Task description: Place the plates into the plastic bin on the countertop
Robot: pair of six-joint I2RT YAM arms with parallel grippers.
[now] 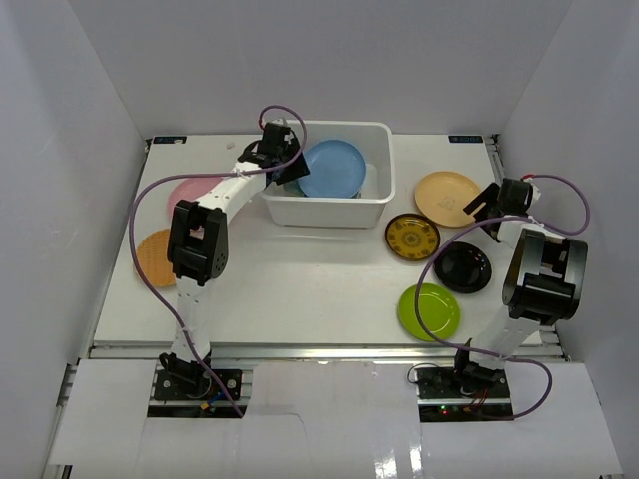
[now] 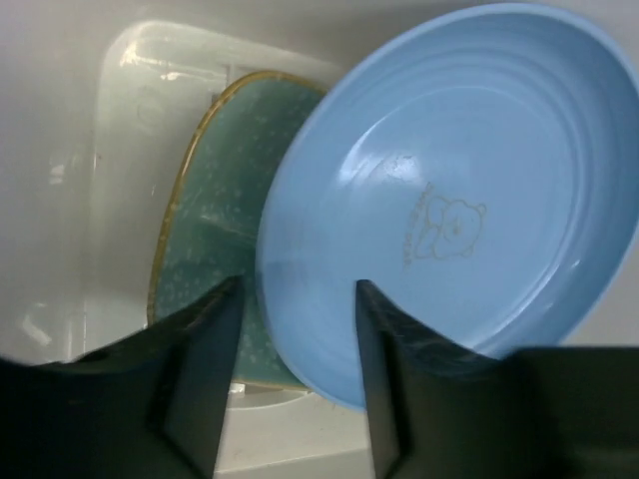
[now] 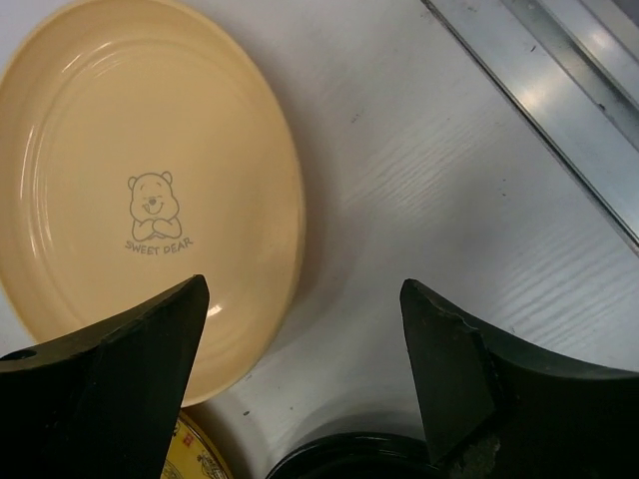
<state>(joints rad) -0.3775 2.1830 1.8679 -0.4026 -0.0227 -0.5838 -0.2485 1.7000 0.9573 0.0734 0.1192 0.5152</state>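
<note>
My left gripper [image 2: 298,291] sits parted around the blue plate [image 2: 449,200] leaning loose in the bin [image 1: 329,210]; right gripper [image 3: 305,289] hangs wide open, empty, next needs the peach plate [image 3: 150,150] rim

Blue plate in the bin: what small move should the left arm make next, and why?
Probably raise the left gripper straight up, out of the plastic bin. Its jaws stand open, and the blue plate leans inside the bin, overlapping the pale green dish, so the gripper seems to hold nothing.
</note>
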